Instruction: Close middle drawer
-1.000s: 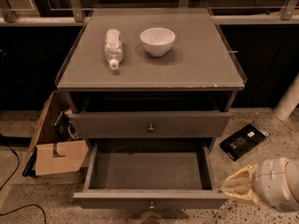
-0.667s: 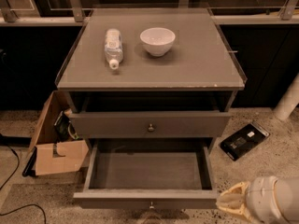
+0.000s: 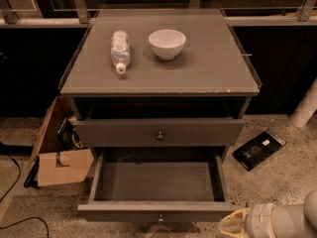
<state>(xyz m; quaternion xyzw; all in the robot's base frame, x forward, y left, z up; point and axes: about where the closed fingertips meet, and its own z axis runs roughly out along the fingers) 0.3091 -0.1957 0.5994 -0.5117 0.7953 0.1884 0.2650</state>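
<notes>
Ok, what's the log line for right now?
middle drawer: pulled open, empty | gripper: beside drawer's right front corner | task: not done

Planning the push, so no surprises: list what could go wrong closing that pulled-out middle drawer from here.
1. The gripper sits by the right front corner of the middle drawer, away from its knob; an off-centre push might skew and jam it.
2. A hard shove could jolt the cabinet, and the bottle lying on its side on top may roll off.
</notes>
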